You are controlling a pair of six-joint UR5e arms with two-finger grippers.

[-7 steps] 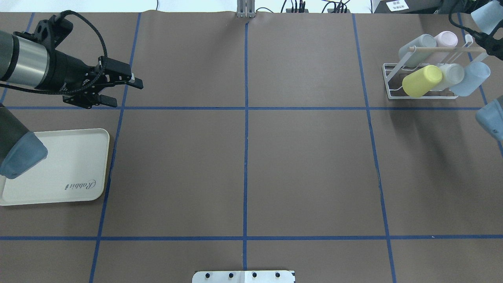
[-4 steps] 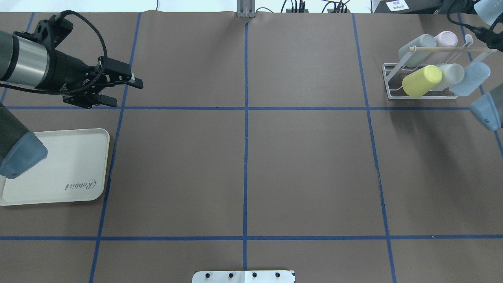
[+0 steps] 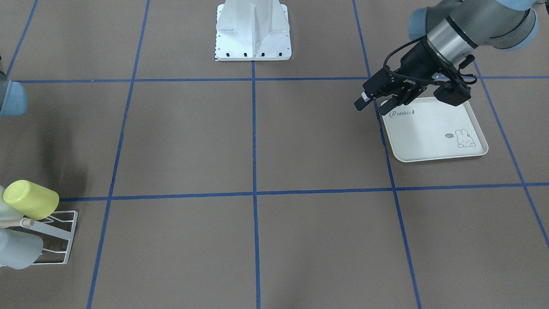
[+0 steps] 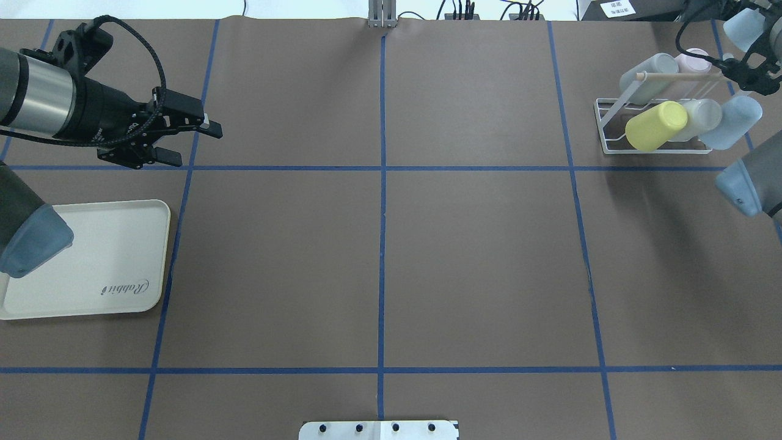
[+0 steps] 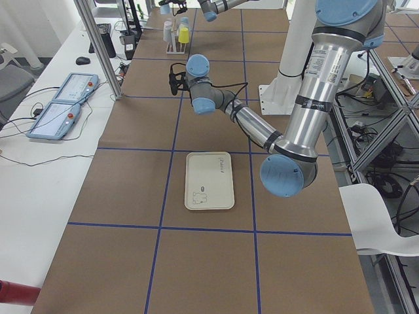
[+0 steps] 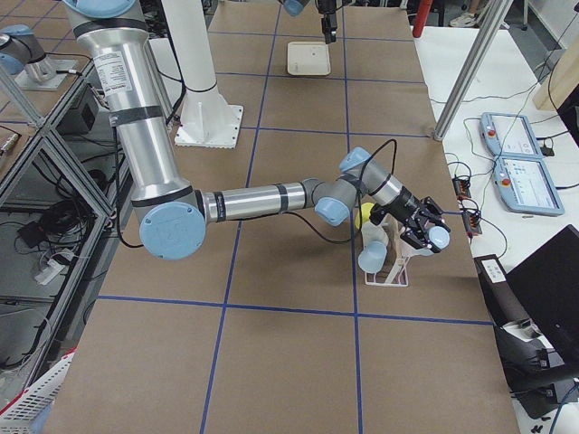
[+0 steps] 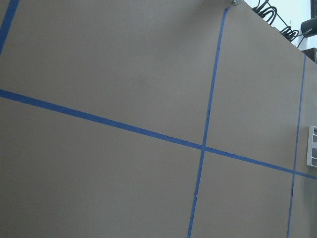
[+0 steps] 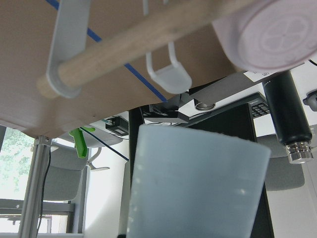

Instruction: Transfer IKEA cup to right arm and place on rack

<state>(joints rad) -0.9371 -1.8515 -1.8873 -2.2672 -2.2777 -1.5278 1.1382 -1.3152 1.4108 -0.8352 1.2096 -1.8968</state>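
Note:
My right gripper [image 4: 750,52] is shut on a pale blue IKEA cup [image 4: 738,27] and holds it in the air just beyond the far right end of the white wire rack [image 4: 602,125]. In the exterior right view the cup [image 6: 437,237] sits in the gripper [image 6: 418,226] over the rack [image 6: 384,278]. In the right wrist view the cup [image 8: 198,183] fills the lower middle, under the rack's wooden dowel [image 8: 148,39]. My left gripper [image 4: 195,146] is open and empty, above the table at the far left.
The rack holds several cups: yellow [image 4: 657,125], grey-green [image 4: 647,76], pink [image 4: 693,61], whitish [image 4: 702,116] and blue [image 4: 736,122]. A cream rabbit-print tray [image 4: 91,256] lies at the left, with nothing on it. Blue tape lines grid the brown table.
My right arm has moved the pale blue cup a little leftward, toward the rack's dowel, and its elbow has come further into view. The left arm has not moved.

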